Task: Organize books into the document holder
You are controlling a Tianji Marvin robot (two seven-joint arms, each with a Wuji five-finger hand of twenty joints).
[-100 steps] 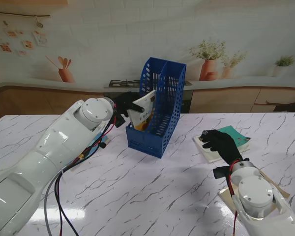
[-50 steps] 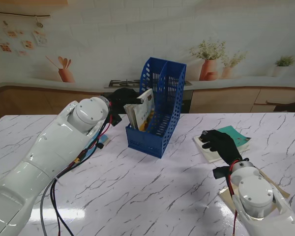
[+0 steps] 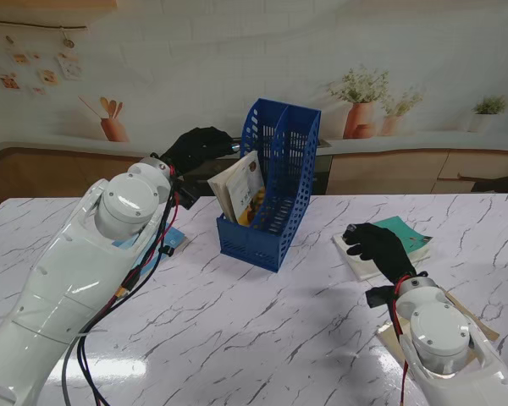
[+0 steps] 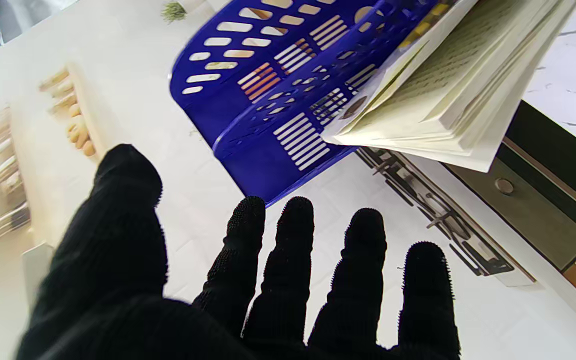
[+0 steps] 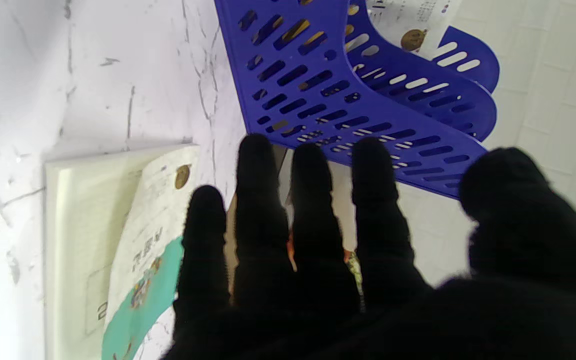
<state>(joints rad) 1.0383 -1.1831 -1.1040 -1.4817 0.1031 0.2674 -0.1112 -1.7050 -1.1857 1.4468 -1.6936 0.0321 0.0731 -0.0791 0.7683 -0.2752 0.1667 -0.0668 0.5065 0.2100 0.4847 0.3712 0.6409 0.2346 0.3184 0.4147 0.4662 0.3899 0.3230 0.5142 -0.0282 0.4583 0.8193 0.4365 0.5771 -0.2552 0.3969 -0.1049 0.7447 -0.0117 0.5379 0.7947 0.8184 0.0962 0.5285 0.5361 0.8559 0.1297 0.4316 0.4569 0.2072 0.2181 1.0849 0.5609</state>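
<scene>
**Blue holder takes its first book as the left hand lets go**

Blue plastic, perforated and split into compartments, the document holder (image 3: 271, 188) stands upright near the middle of the marble table (image 3: 237, 338). A cream-covered book (image 3: 244, 188) now leans in the compartment on the robot's left, tilted with its pages fanning loose. Half a second ago the left hand (image 3: 196, 147) was closed on that book; now it has pulled back, apart from the cover, fingers (image 4: 288, 260) spread and holding nothing. One book looks delivered, though it sits slanted rather than straight — it may want a nudge to settle.

The right hand (image 3: 375, 243) rests over the stack of books (image 3: 394, 245) lying flat on the table to the robot's right, well apart from the holder. From the wrist view its fingers (image 5: 263, 200) lie side by side over a teal-and-white cover (image 5: 138, 280); they hover well above it, and nothing is gripped. That stack is part of what remains of the job.

Between stack and holder the marble is bare. The likelier trouble is the holder itself — a light open frame that could slide or tip if a book catches its divider. A small blue item (image 3: 171, 240) lies beside the left arm, too hidden to name.
</scene>
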